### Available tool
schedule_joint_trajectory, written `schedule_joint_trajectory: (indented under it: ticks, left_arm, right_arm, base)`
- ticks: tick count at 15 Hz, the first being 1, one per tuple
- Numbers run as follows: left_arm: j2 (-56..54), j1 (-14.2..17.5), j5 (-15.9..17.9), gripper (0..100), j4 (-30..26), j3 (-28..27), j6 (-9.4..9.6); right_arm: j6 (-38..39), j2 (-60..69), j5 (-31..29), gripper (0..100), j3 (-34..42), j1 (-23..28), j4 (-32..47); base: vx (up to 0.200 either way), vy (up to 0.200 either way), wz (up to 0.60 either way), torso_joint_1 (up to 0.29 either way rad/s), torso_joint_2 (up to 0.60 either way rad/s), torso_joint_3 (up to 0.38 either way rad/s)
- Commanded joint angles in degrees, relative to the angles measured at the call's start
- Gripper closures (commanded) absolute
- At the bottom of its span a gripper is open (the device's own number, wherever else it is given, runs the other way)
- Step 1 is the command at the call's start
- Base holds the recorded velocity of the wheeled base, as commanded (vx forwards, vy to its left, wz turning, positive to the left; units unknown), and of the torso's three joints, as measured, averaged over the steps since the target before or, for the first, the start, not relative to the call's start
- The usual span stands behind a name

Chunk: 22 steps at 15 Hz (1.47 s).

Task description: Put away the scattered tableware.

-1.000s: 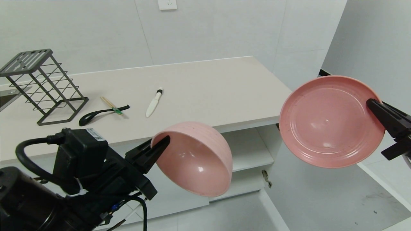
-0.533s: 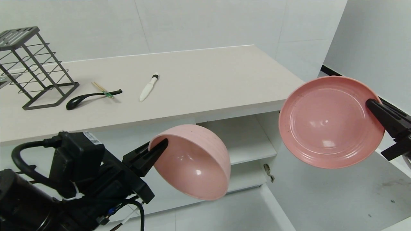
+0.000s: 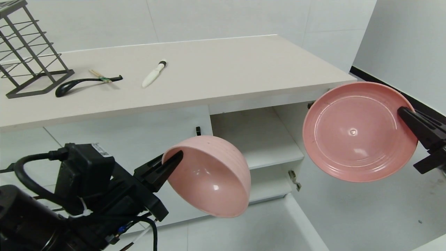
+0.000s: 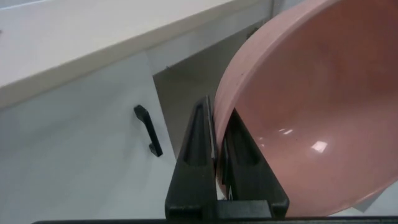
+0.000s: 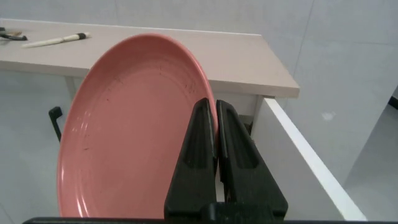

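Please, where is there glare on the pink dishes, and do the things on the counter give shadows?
Head view: small bright glints inside the bowl and near the centre of the plate; the black spoon and the white knife throw soft shadows on the counter. Left wrist view: small glints inside the bowl. Right wrist view: the plate is evenly lit, without a hard glint.

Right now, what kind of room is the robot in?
Probably a kitchen: a long counter against a tiled wall, an open cupboard underneath, and a spoon, chopsticks and a knife lying on top.
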State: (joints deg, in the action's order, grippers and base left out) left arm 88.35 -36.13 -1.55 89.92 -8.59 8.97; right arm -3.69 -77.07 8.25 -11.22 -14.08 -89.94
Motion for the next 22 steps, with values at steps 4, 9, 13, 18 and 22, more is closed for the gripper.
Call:
schedule_joint_trajectory:
  ticks: [4, 9, 13, 18, 22]
  left_arm:
    - [-0.2, 0.1, 0.0, 100, 0.1, 0.5, -0.27]
    - [-0.3, 0.1, 0.0, 100, 0.1, 1.2, -2.38]
    - [-0.1, 0.1, 0.0, 100, 0.1, 2.0, -2.82]
    - [-0.2, 0.1, 0.0, 100, 0.1, 2.0, -2.73]
    - [-0.3, 0.1, 0.0, 100, 0.1, 1.9, -2.73]
  right_arm:
    - [-0.2, 0.1, 0.0, 100, 0.2, -0.3, -0.1]
    - [-1.0, 0.1, 0.0, 100, 0.4, -0.3, -0.1]
    - [-1.0, 0.1, 0.0, 100, 0.4, -0.4, -0.1]
    - [-1.0, 0.0, 0.0, 100, 0.4, -0.4, -0.1]
    - [-1.0, 0.0, 0.0, 100, 0.5, -0.4, -0.1]
  base:
    - [0.0, 0.0, 0.0, -0.249, 0.34, 0.121]
    - [0.0, 0.0, 0.0, -0.121, 0.28, 0.094]
    - [0.0, 0.15, 0.0, -0.001, 0.09, 0.032]
    - [0.0, 0.04, 0.0, -0.002, 0.0, 0.009]
    - [0.0, 0.0, 0.0, 0.0, 0.0, 0.0]
